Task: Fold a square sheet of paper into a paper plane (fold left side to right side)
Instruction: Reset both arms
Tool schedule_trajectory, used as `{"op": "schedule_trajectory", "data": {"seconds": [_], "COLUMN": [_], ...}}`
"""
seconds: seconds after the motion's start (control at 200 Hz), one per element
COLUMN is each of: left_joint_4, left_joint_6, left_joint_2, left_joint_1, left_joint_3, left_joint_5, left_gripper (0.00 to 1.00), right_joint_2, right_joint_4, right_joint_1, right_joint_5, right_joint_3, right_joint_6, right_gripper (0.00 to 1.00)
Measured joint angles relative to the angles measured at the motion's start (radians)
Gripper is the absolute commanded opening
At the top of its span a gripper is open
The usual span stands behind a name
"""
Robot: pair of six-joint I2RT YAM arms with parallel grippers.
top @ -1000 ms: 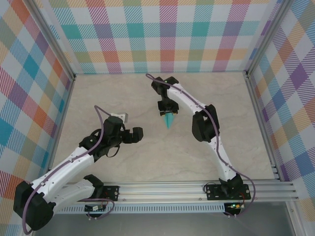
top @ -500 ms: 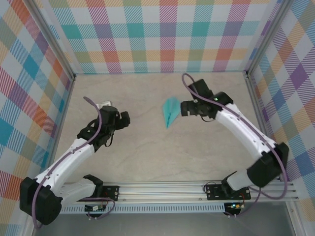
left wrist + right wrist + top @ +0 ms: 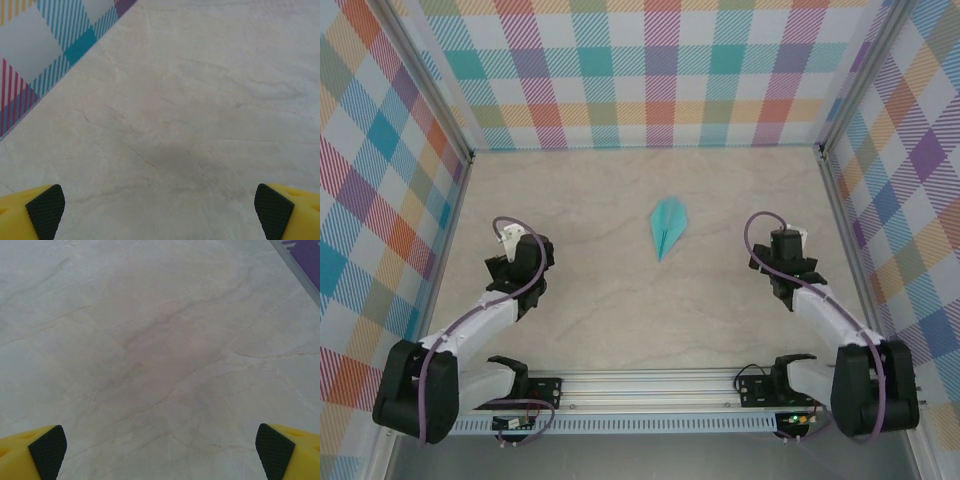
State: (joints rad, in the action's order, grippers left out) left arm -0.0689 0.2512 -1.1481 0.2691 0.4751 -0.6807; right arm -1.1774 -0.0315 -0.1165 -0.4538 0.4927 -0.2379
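Lying free near the centre of the bench [image 3: 590, 310], nose toward six o'clock, the paper plane [image 3: 666, 226] looks finished. The left gripper [image 3: 159, 212] at its nine o'clock and the right gripper [image 3: 161, 451] at its three o'clock gape wide, holding nothing, probably parked apart to leave it undisturbed.

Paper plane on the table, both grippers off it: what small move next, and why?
Likely just settle both arms at rest. The paper plane lies on the table as a folded dart, centre crease showing. The left gripper and right gripper are open, empty, well to either side of it.
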Motion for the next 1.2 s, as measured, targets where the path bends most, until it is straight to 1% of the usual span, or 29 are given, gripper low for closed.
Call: {"op": "schedule_trajectory", "data": {"seconds": [0.105, 0.19, 0.305, 0.45, 0.555, 0.63, 0.785, 0.895, 1.2], "left_joint_4": [-0.123, -0.207, -0.390, -0.586, -0.769, -0.760, -0.748, -0.750, -0.749], "left_joint_6": [-0.048, -0.098, -0.166, -0.230, -0.257, -0.268, -0.267, -0.267, -0.267], "left_joint_2": [-0.068, -0.121, -0.159, -0.227, -0.369, -0.418, -0.422, -0.422, -0.422], "left_joint_1": [-0.023, -0.031, -0.043, -0.074, -0.101, -0.113, -0.159, -0.173, -0.174], "left_joint_3": [-0.048, -0.063, -0.100, -0.126, -0.138, -0.132, -0.092, -0.084, -0.084], "left_joint_5": [0.066, 0.121, 0.185, 0.267, 0.324, 0.359, 0.420, 0.434, 0.456], "left_gripper": [1.00, 1.00, 1.00, 1.00, 1.00, 1.00, 1.00, 1.00, 1.00], "right_joint_2": [-0.124, -0.192, -0.273, -0.310, -0.311, -0.311, -0.312, -0.312, -0.312], "right_joint_4": [0.188, 0.322, 0.515, 0.624, 0.663, 0.667, 0.667, 0.667, 0.667], "right_joint_1": [0.000, 0.000, 0.006, 0.018, 0.036, 0.058, 0.078, 0.079, 0.079], "right_joint_5": [-0.002, 0.007, 0.047, 0.113, 0.168, 0.208, 0.254, 0.272, 0.284], "right_joint_3": [-0.023, -0.024, -0.021, -0.034, -0.040, -0.038, -0.038, -0.038, -0.038], "right_joint_6": [0.042, 0.090, 0.142, 0.174, 0.181, 0.183, 0.183, 0.183, 0.183], "right_gripper": [1.00, 1.00, 1.00, 1.00, 1.00, 1.00, 1.00, 1.00, 1.00]}}
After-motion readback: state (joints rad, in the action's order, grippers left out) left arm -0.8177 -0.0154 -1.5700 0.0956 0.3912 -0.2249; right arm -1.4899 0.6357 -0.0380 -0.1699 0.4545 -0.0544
